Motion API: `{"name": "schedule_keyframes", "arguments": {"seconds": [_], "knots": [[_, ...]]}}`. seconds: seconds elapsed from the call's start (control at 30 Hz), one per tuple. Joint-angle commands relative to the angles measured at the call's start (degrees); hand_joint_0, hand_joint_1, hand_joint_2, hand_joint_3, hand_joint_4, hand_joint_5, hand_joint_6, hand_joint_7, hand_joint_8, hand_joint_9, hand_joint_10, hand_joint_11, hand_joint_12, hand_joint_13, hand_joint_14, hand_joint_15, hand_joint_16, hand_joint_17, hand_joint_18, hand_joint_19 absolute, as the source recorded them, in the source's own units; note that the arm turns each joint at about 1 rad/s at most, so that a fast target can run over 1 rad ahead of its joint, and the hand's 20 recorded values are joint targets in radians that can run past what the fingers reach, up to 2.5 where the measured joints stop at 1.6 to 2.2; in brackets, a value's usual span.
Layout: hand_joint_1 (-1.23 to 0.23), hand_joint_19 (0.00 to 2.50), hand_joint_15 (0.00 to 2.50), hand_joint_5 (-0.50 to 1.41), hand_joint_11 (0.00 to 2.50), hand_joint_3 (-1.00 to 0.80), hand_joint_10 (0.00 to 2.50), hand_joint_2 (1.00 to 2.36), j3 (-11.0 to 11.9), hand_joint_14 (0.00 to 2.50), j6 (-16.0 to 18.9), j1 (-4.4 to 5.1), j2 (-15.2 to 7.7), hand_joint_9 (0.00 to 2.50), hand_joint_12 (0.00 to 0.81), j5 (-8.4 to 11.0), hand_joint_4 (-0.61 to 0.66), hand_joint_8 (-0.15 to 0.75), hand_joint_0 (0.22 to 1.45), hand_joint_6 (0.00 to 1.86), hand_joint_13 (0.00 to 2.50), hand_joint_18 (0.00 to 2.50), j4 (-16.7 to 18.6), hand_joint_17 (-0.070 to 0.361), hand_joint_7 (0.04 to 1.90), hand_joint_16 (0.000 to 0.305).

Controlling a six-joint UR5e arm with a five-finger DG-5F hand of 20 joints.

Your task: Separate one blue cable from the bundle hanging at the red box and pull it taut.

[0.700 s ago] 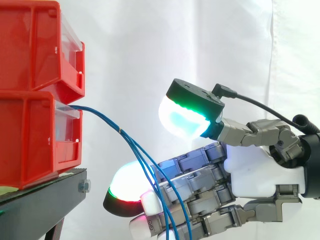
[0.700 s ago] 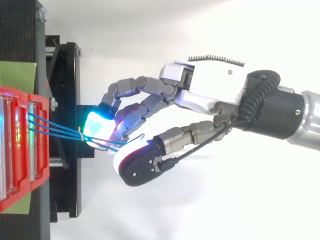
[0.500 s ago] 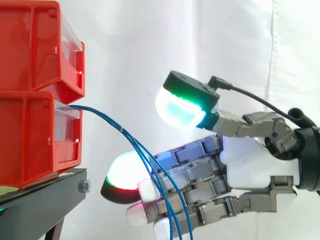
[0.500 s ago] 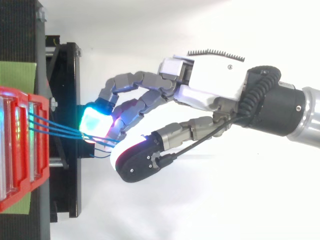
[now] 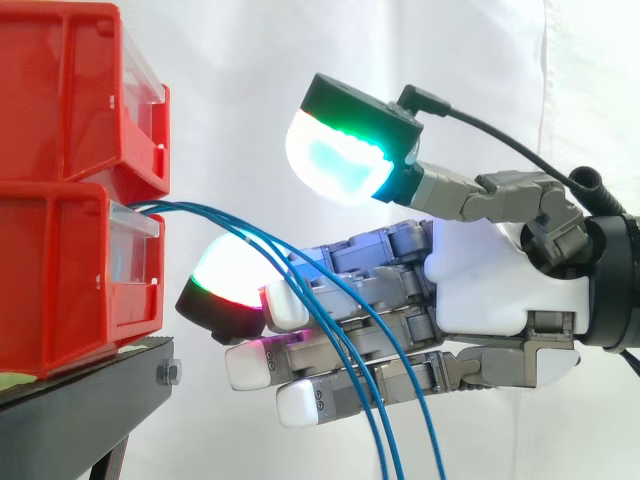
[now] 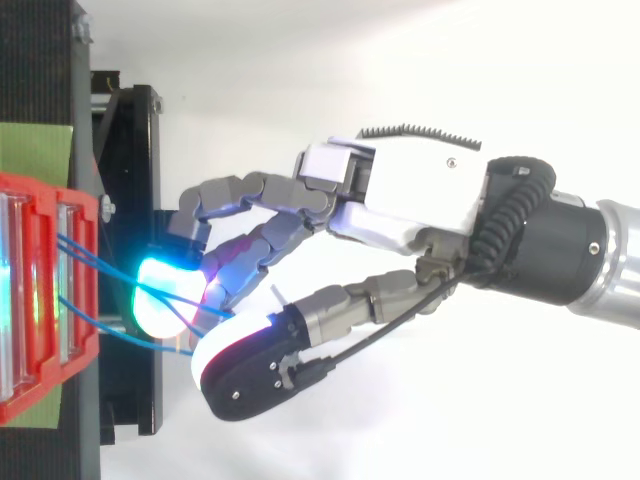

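- Side view: the blue cables are seen leaving the front of the lower red bin, which is stacked under a second bin on the black stand. From there they arc out and down across the fingers and are cut off by the lower frame edge.
- The hand is presented from the right with its fingers curved toward the thumb side and pointed at the bin, so that the fingertips are brought in among the strands close to their exit.
- The thumb pad is held raised, well apart from the fingers. The hand is therefore half open and nothing is pinched.
- In the top view the strands are fanned apart between the bin and the cyan-lit pad. This is judged to be the purpose of the curved-finger posture: the bundle is spread so that one strand can be singled out.
- Whether one strand is lodged between two fingers cannot be told, since the cables are overlaid on the fingers in both views.
- The cables hang in a slack curve, so tension is judged not yet applied. Closure of the thumb onto one strand is judged necessary before any pull away from the bin.
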Motion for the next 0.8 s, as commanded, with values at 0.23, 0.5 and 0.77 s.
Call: {"name": "schedule_keyframes", "arguments": {"seconds": [0.23, 0.5, 0.77], "knots": [[-0.72, 0.5, 0.61, -0.12, 0.62, -0.35, 0.01, 1.01, -0.08, 0.02, 0.01, 0.44, -0.02, 0.92, 0.304, 0.25, 0.19, 0.32, 0.63, 0.5, 0.92, 0.63, 0.35, 0.065, 1.21, 0.029], [-0.71, 0.56, 0.8, -0.11, 0.83, -0.38, 0.02, 1.01, 0.01, 0.02, 3.17, 0.53, -2.48, 1.01, 0.31, -0.46, 0.18, 0.33, 0.63, 0.5, 1.06, 0.69, 1.76, 0.064, 1.24, 0.029], [-0.67, 0.6, 0.91, -0.14, 0.96, -0.35, 0.02, 1.01, 0.1, 0.03, 3.08, 0.53, -2.65, 1.1, 0.308, -0.37, 0.14, 0.332, 0.64, 0.61, 1.15, 0.74, 2.99, 0.066, 1.12, 0.029]]}}
